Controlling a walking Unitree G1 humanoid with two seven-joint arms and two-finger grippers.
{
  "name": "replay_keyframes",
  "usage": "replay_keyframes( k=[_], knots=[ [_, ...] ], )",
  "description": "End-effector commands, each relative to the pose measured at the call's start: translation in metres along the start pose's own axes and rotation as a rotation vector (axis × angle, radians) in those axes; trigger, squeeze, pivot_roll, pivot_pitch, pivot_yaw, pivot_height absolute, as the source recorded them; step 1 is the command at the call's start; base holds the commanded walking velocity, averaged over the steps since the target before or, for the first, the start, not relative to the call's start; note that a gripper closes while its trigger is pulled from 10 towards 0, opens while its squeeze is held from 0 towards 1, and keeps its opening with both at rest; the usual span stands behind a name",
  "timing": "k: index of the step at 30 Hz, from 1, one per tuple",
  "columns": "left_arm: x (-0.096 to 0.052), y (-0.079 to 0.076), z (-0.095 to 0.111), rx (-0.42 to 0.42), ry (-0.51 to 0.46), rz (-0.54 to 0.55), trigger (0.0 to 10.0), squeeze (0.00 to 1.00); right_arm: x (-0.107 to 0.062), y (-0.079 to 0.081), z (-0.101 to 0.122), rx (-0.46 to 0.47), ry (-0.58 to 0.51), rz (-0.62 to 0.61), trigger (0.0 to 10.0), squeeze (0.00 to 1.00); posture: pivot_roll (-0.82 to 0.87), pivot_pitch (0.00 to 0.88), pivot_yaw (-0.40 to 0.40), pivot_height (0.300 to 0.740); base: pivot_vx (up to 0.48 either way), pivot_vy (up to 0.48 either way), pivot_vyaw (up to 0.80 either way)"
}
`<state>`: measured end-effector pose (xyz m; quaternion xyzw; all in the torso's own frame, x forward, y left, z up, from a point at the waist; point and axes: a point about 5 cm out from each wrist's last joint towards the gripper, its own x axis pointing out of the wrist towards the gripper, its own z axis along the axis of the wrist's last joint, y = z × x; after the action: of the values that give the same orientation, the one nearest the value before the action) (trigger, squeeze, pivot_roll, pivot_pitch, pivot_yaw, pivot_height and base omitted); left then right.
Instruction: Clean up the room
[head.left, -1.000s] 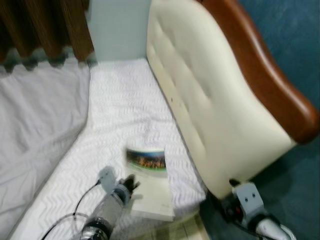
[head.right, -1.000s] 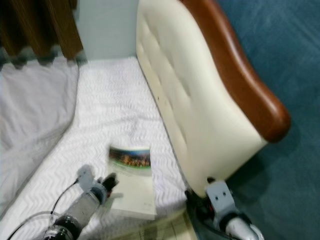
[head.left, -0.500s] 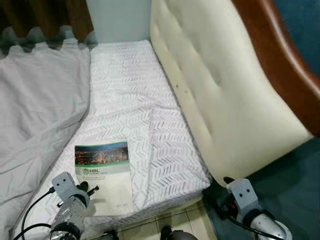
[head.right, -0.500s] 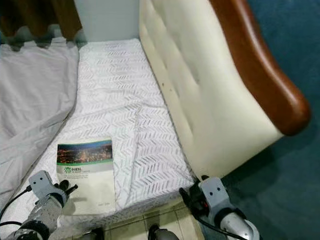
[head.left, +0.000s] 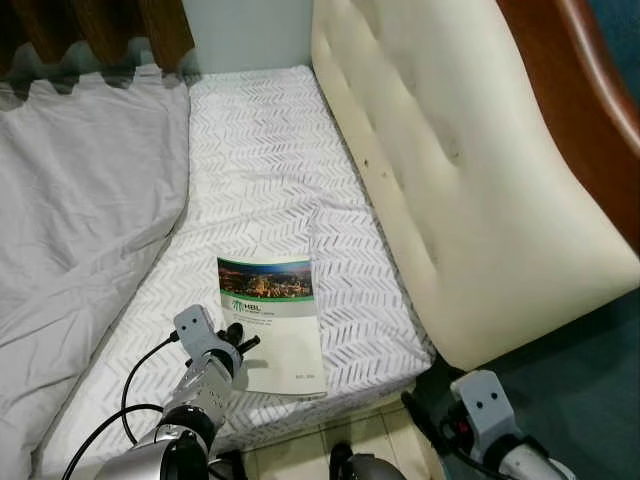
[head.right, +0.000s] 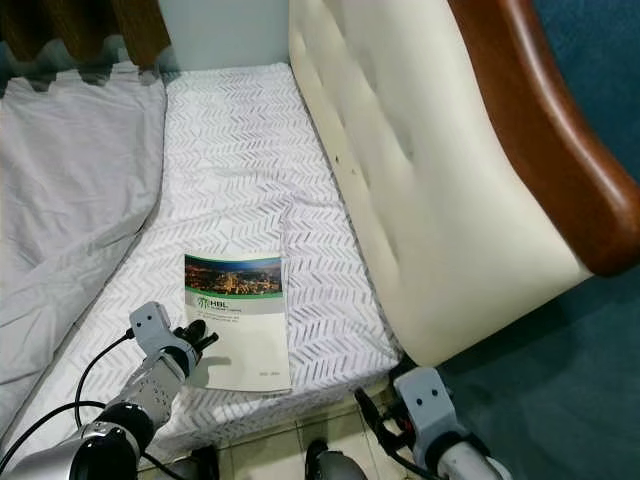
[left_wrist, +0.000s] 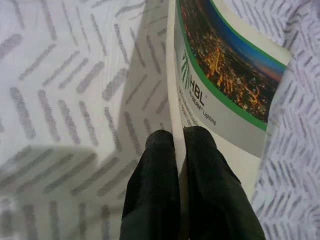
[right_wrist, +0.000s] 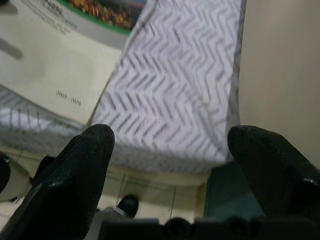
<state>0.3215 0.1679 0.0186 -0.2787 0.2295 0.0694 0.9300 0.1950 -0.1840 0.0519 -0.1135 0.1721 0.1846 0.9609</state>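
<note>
A booklet (head.left: 272, 322) with a city-lights cover lies flat on the bed's white chevron-patterned mattress (head.left: 260, 180), near its side edge. The left gripper (left_wrist: 176, 145) has its jaws clenched on the booklet's left edge. The right gripper (right_wrist: 170, 145) hangs below the mattress corner beside the cream headboard (head.left: 460, 170), jaws released wide.
</note>
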Motion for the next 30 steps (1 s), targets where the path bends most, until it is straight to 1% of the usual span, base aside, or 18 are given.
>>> replay_keyframes(
  k=[1,2,6,8,9,10,14,16,18,20,23,27,30],
  knots=[
    [0.000,-0.002,-0.007,0.023,0.045,-0.003,10.0,0.00,-0.008,-0.002,-0.003,-0.005,0.015,-0.028,10.0,0.00,-0.32,0.317,-0.090,0.740,0.000,0.000,0.00],
    [0.000,-0.002,-0.007,0.020,0.045,0.000,10.0,0.00,-0.009,-0.001,-0.004,-0.004,0.018,-0.031,10.0,0.00,-0.33,0.317,-0.089,0.740,0.000,0.000,0.00],
    [-0.001,0.002,-0.008,-0.054,0.036,0.041,10.0,0.00,-0.012,0.001,-0.006,0.001,0.024,-0.037,10.0,0.00,-0.33,0.315,-0.078,0.740,0.000,0.000,0.00],
    [-0.003,0.006,-0.017,-0.133,0.044,0.072,10.0,0.00,-0.014,-0.001,-0.006,0.001,0.029,-0.046,10.0,0.00,-0.34,0.314,-0.080,0.740,0.000,0.000,0.00],
    [-0.004,0.007,-0.020,-0.154,0.047,0.082,10.0,0.00,-0.015,-0.002,-0.007,0.001,0.030,-0.048,10.0,0.00,-0.34,0.314,-0.081,0.740,0.000,0.000,0.00],
    [-0.006,0.008,-0.028,-0.177,0.064,0.092,10.0,0.00,-0.017,-0.002,-0.006,0.000,0.031,-0.050,10.0,0.00,-0.35,0.318,-0.089,0.740,0.000,0.000,0.00],
    [-0.007,0.001,-0.037,-0.118,0.096,0.070,10.0,0.00,-0.019,-0.001,-0.005,-0.002,0.033,-0.037,10.0,0.00,-0.36,0.327,-0.103,0.740,0.000,0.000,0.00],
    [-0.006,-0.001,-0.035,-0.112,0.094,0.065,10.0,0.00,-0.018,0.002,-0.005,-0.001,0.029,-0.018,10.0,0.00,-0.36,0.329,-0.105,0.740,0.000,0.000,0.00],
    [-0.004,-0.002,-0.030,-0.102,0.084,0.065,10.0,0.00,-0.014,0.011,-0.005,0.001,0.014,0.035,10.0,0.00,-0.35,0.332,-0.102,0.740,0.000,0.000,0.00],
    [-0.004,-0.003,-0.029,-0.101,0.083,0.064,10.0,0.00,-0.012,0.014,-0.005,0.001,0.011,0.046,10.0,0.00,-0.35,0.332,-0.102,0.740,0.000,0.000,0.00],
    [-0.002,-0.009,-0.026,-0.080,0.083,0.042,10.0,0.00,-0.006,0.019,-0.003,-0.020,0.004,0.077,10.0,0.00,-0.36,0.342,-0.108,0.740,0.000,0.000,0.00],
    [-0.002,-0.012,-0.025,-0.091,0.081,0.040,10.0,0.00,-0.005,0.018,0.000,-0.024,-0.002,0.076,10.0,0.00,-0.37,0.347,-0.107,0.740,0.000,0.000,0.00],
    [-0.002,-0.018,-0.030,-0.099,0.092,0.027,10.0,0.00,-0.008,0.016,-0.002,-0.027,0.006,0.065,10.0,0.00,-0.38,0.349,-0.106,0.740,0.000,0.000,0.00]
  ],
)
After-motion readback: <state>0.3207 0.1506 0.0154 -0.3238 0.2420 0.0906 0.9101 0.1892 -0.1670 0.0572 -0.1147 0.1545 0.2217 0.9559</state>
